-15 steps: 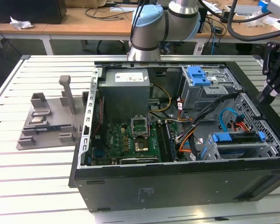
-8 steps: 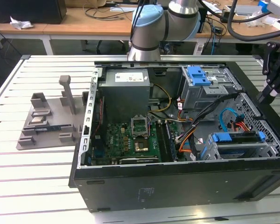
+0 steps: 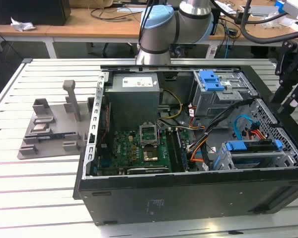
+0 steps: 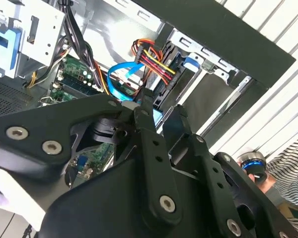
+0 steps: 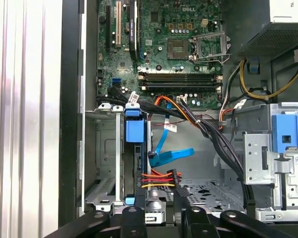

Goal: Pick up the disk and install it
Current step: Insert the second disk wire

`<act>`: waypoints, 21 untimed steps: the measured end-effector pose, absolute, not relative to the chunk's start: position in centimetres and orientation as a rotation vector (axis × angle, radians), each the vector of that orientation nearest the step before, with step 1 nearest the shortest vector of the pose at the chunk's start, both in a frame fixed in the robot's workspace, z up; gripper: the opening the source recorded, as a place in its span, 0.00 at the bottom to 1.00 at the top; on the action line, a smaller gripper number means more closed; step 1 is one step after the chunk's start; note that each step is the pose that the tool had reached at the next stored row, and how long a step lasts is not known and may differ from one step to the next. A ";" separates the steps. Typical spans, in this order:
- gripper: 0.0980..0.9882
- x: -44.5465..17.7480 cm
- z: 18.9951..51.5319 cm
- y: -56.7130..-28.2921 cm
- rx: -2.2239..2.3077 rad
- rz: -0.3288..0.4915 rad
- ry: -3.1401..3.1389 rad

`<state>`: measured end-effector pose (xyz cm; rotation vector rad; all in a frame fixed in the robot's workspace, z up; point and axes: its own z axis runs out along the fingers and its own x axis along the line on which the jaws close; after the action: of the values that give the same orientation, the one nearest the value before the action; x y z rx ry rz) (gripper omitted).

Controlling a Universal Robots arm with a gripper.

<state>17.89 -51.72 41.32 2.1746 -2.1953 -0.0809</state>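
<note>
The disk (image 5: 139, 168) sits on edge in the drive cage (image 5: 107, 163) at the corner of the open computer case (image 3: 188, 198), which lies on the tabletop (image 3: 35, 183). Its blue bracket (image 5: 134, 130) faces up and red and yellow cables (image 5: 156, 178) run to its near end. In the exterior view, the disk (image 3: 253, 153) lies along the case's near wall, long axis running from that view's left to its right. The gripper (image 3: 290, 96) hangs just past the right-hand end of that line, higher than the case rim. In the first wrist view, the gripper (image 5: 164, 210) looks straight down the length of the disk, whose long axis leads from the fingers toward the circuit board (image 5: 159, 44). The disk lines up closer to one finger than to the middle of the gap. In the second wrist view, the gripper (image 4: 164, 106) has its fingers a little apart with nothing between them, so I judge it empty and partly open, near the disk but not touching it.
</note>
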 end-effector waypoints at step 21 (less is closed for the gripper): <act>0.30 15.3 37.1 -52.0 2.264 -0.078 -2.097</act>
<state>15.33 -52.03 37.09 2.2638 -2.0974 -0.0779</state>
